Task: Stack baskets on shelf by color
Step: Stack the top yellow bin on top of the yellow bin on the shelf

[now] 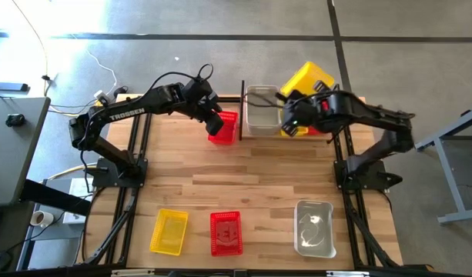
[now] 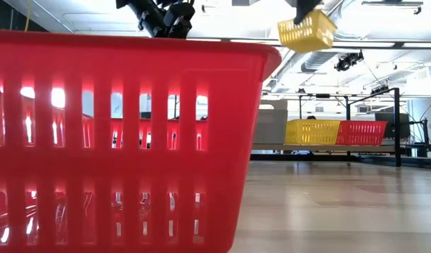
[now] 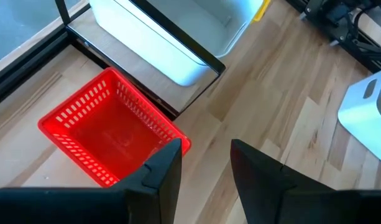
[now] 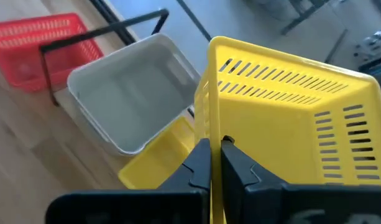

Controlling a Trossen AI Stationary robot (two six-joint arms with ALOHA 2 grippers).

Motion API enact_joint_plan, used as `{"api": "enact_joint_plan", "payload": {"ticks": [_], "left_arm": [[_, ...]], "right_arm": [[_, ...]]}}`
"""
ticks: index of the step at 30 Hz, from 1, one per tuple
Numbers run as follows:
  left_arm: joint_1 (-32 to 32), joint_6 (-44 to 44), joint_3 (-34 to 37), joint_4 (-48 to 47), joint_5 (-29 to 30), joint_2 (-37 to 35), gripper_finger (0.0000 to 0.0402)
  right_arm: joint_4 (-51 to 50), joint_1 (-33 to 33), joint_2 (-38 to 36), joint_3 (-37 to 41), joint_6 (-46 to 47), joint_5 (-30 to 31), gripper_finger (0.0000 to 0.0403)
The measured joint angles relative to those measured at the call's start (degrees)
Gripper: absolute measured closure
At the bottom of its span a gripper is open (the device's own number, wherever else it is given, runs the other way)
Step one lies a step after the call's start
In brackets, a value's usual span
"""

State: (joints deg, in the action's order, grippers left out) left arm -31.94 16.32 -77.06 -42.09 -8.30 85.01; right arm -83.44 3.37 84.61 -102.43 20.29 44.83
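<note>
Table: pale wood-plank top (image 1: 251,173), seen again up close as bare planks (image 3: 283,118).
Floor: grey and smooth around the table (image 1: 143,54), crossed by dark seam lines.
Cables: white and yellow leads (image 1: 105,77) lie on the floor beyond the table's far left corner.
Side desk: dark grey surface (image 1: 12,154) off the table's left edge, with a small dark item (image 1: 15,119) on it.
Tape roll: (image 1: 40,218) near the table's left side.
Ceiling: white with strip lights (image 2: 384,28).

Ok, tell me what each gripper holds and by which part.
Right gripper pinches a yellow basket by its rim wall. Left gripper is open, holding nothing, above the red basket.
</note>
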Motion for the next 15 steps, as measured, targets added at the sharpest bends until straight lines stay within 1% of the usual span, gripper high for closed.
{"api": "enact_joint_plan", "payload": {"ticks": [3,8,11,13,15], "left_arm": [[-0.26,0.00,0.01,0.05,0.04,0.00,0.0275],[-0.31,1.29,0.02,0.60,0.20,0.00,0.0275],[-0.31,1.55,0.02,1.69,0.17,0.00,0.0275],[-0.31,1.56,0.02,2.01,0.16,0.00,0.0275],[-0.31,2.13,0.02,2.03,0.18,0.00,0.0275]], "right_arm": [[9.48,3.14,-6.40,9.40,-7.40,-5.44,0.0403],[24.43,7.98,-16.32,24.59,-28.15,-17.48,0.0403],[28.69,11.20,-20.64,31.59,-39.43,-25.58,0.0403],[29.77,13.35,-22.71,35.37,-42.91,-29.62,0.0403],[30.32,15.19,-24.57,38.60,-45.07,-31.09,0.0403]]}}
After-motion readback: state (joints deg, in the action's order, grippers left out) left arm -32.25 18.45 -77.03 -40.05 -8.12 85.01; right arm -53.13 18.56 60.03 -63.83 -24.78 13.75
